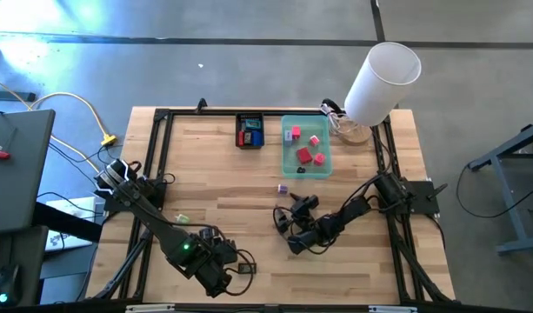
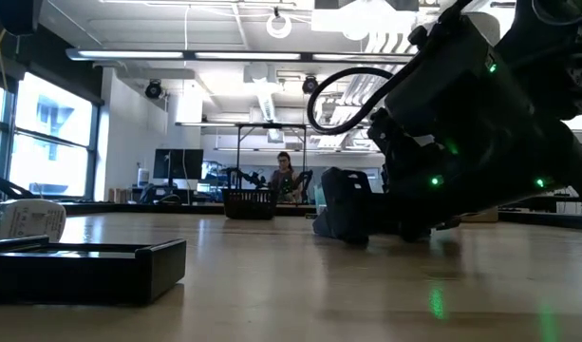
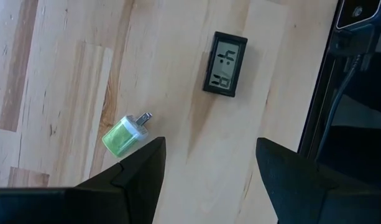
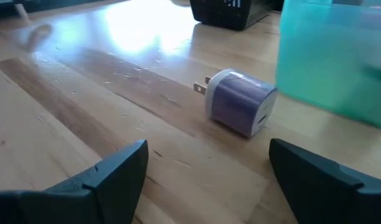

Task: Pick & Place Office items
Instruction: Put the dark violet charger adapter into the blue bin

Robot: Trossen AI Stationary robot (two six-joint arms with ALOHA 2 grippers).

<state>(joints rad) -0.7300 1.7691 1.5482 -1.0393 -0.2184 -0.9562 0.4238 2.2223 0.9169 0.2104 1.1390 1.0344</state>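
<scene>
Right wrist view: purple charger (image 4: 240,101) beyond spread fingers (image 4: 112,169).

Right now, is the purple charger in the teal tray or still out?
Out. The purple charger lies on its side on the bare wood beside the teal tray, prongs pointing away from it, ahead of the open right claw.

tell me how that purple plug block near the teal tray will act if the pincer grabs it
The purple plug block looks rigid and boxy, so it probably won't roll. Its rounded, smooth sides may slip a little. Lying flat with prongs sideways, it likely slides rather than tips if the open right pincer nudges it.
</scene>
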